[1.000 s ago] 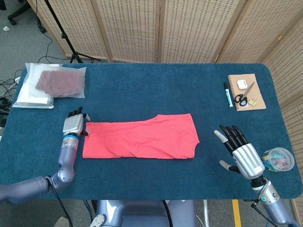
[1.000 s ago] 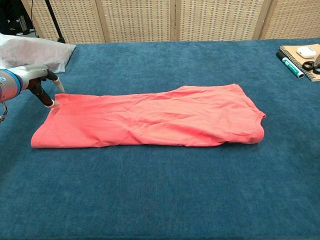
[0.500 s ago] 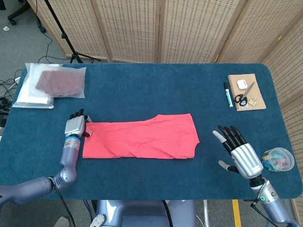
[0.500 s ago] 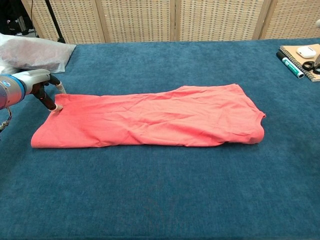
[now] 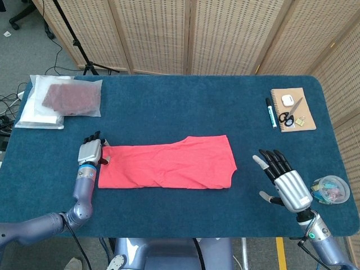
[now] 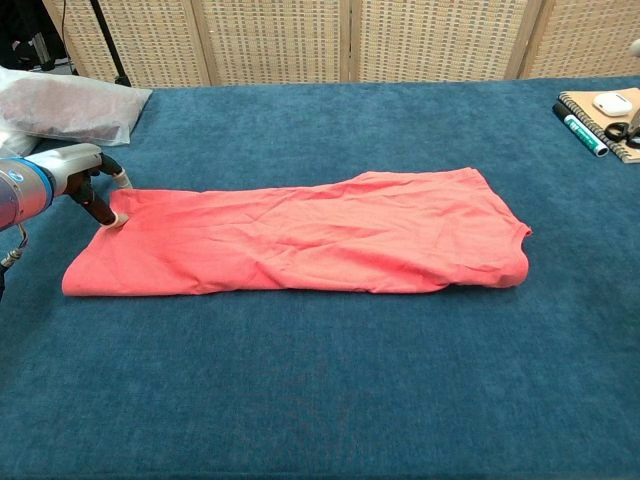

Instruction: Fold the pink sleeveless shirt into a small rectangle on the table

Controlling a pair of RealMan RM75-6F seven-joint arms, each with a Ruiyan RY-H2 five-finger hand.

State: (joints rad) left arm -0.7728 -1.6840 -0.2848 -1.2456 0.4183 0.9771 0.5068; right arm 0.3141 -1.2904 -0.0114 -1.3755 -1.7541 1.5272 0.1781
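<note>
Lying mid-worktop (image 5: 169, 107), the pink shirt (image 5: 169, 166) was folded into a long strip. The left hand (image 5: 90, 152) pinched its far-left corner, while the right hand (image 5: 284, 180) hovered well apart, fingers spread and holding nothing.

left hand (image 5: 90, 151) low at 9 o'clock, fingers curled down, fingertips (image 6: 113, 218) pressing at table level, forearm trailing back to 7 o'clock, right hand (image 5: 284, 180) at 4 o'clock, raised, palm down, fingers spread, holding nothing
</note>
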